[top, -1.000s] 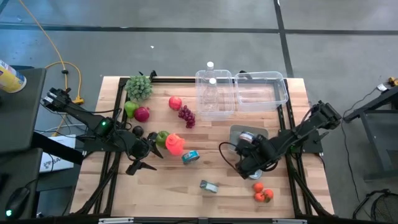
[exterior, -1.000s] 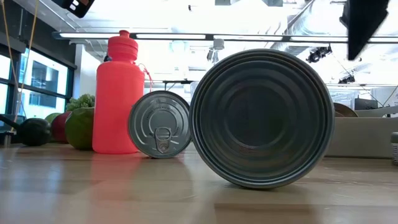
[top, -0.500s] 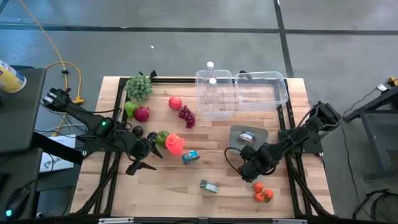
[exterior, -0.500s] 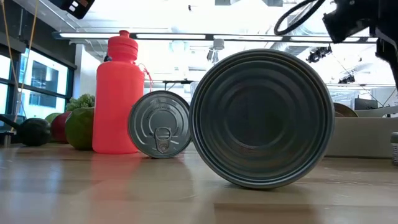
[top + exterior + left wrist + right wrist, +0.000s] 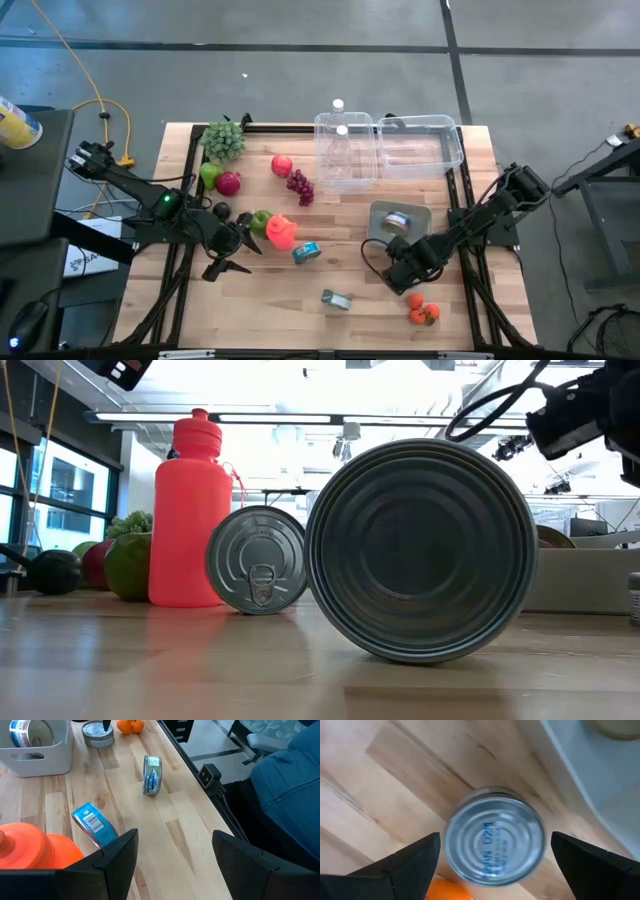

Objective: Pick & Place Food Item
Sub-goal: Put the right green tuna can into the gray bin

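The right gripper (image 5: 492, 852) hangs directly over a flat silver can (image 5: 494, 836) standing upright on the wooden desk (image 5: 330, 215), its fingers (image 5: 407, 862) spread wide to either side of the can's stamped lid and touching nothing. The can sits just beside the grey tray (image 5: 400, 216), which already holds another can (image 5: 397, 221), and close to the small cluster of oranges (image 5: 421, 309) near the desk's front right corner. Across the desk, the left gripper (image 5: 172, 865) waits high over the boards beside the orange bottle (image 5: 280, 232), its fingers (image 5: 117, 855) parted and empty, with a blue-labelled can (image 5: 92, 822) lying on its side just ahead of them and a second tipped can (image 5: 336, 299) farther along toward the front edge. Fruit is gathered at the left rear of the desk: a bunch of green grapes (image 5: 224, 139), a green apple (image 5: 208, 175), a red apple (image 5: 229, 183), another red fruit (image 5: 282, 165) and dark grapes (image 5: 299, 185). Two clear plastic bins (image 5: 440, 145) stand along the back edge, one of them holding a pair of white-capped bottles (image 5: 339, 106). From desk height, the tipped can's ribbed end (image 5: 422, 550) fills the middle of the scene.
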